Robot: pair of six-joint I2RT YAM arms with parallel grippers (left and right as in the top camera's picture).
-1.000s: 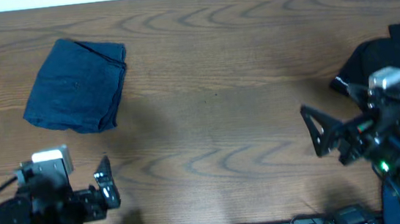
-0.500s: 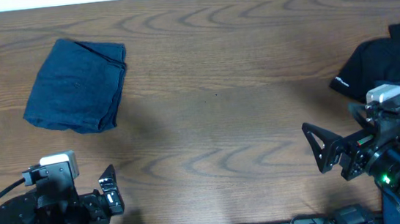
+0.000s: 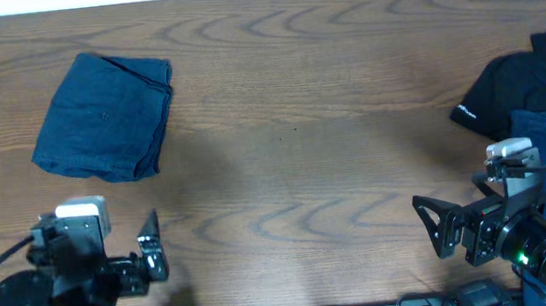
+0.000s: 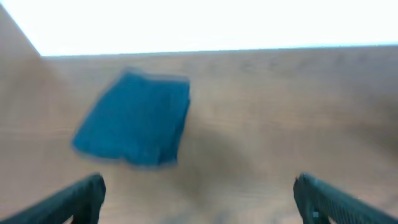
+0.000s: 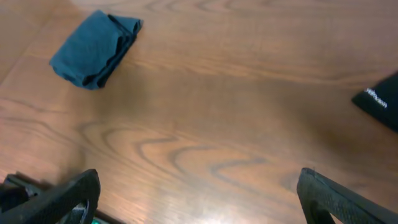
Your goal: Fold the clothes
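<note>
I'm seeing the denim shorts [image 3: 104, 117] lying folded in a compact bundle on the wooden table [image 3: 300, 120], with nothing touching them. My left gripper [image 3: 152, 250] is hovering near the shorts, on the robot's side of them, fingers spread wide and gripping nothing. The right gripper [image 3: 433, 228] is sitting well apart from the shorts, also gaping and empty. A black garment [image 3: 518, 89] is lying far from the shorts, beside that right arm.
</note>
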